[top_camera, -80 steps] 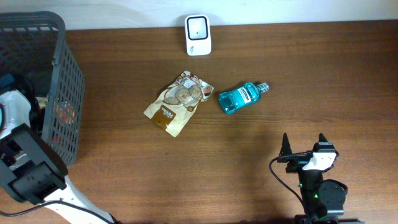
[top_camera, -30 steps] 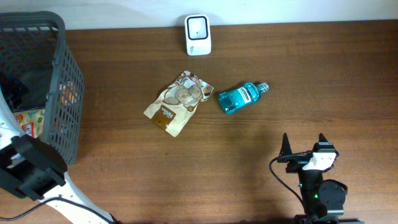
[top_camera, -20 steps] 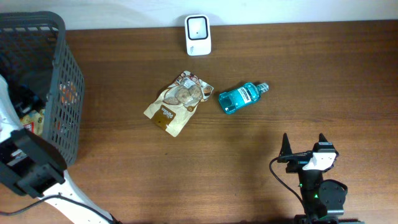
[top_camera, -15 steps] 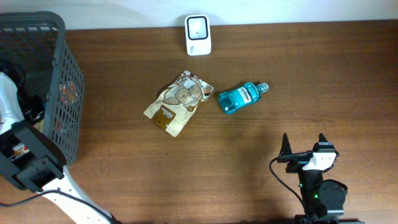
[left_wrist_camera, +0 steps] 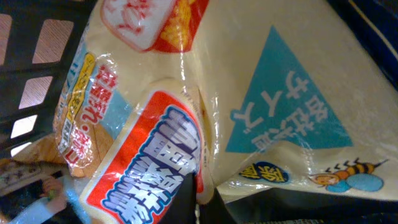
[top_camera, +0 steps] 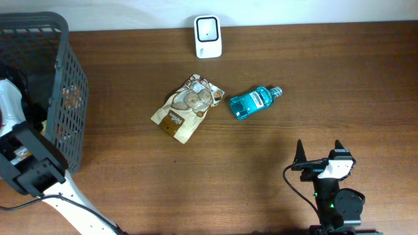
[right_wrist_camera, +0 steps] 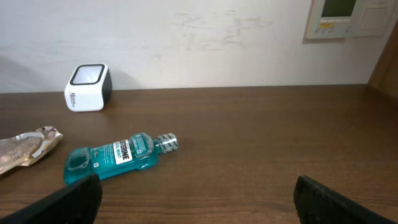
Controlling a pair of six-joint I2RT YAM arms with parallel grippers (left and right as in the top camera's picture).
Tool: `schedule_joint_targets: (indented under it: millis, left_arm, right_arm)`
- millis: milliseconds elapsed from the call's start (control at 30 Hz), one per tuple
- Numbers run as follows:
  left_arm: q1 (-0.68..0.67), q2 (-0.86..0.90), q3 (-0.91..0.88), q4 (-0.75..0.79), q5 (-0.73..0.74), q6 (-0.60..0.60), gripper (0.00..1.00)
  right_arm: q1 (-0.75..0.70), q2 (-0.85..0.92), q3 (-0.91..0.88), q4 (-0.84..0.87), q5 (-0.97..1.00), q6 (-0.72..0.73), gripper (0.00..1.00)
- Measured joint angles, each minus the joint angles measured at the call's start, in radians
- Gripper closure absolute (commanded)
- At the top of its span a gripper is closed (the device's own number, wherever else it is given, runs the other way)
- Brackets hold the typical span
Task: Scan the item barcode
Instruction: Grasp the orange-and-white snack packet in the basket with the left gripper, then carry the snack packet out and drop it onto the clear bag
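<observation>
My left arm [top_camera: 12, 109] reaches down into the grey basket [top_camera: 68, 78] at the table's left edge, and its gripper is visible there in the overhead view. In the left wrist view a cream snack bag [left_wrist_camera: 267, 106] with red, blue and teal print fills the frame. The left gripper [left_wrist_camera: 199, 200] is shut on a fold of that bag. The white scanner [top_camera: 208, 28] [right_wrist_camera: 87, 87] stands at the back edge. My right gripper [top_camera: 319, 151] [right_wrist_camera: 198, 196] hangs open over bare wood near the front right, holding nothing.
A brown cookie pouch [top_camera: 186, 106] [right_wrist_camera: 25, 148] and a teal mouthwash bottle [top_camera: 251, 102] [right_wrist_camera: 115, 157] lie side by side on the table below the scanner. Other packets lie under the snack bag in the basket [left_wrist_camera: 37, 93].
My left arm has shifted only slightly inside the basket. The right arm and the things on the table have not moved.
</observation>
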Motion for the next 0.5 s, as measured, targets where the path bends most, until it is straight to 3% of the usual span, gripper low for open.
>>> schedule_joint_targets:
  millis: [133,200,333,500]
  left_arm:
    - [0.0,0.004,0.039,-0.04,0.014,0.0,1.0]
    - [0.0,0.017,0.149,-0.112,0.048,0.0,1.0]
    - [0.004,0.026,0.589,-0.242,0.246,-0.001,1.0]
    - [0.004,0.02,0.988,-0.365,0.426,-0.03,1.0]
  right_arm:
    - [0.0,0.0,0.0,0.0,0.0,0.0,0.02]
    - [0.0,0.0,0.0,0.0,0.0,0.0,0.02]
    - [0.0,0.0,0.0,0.0,0.0,0.0,0.02]
    - [0.0,0.0,0.0,0.0,0.0,0.0,0.02]
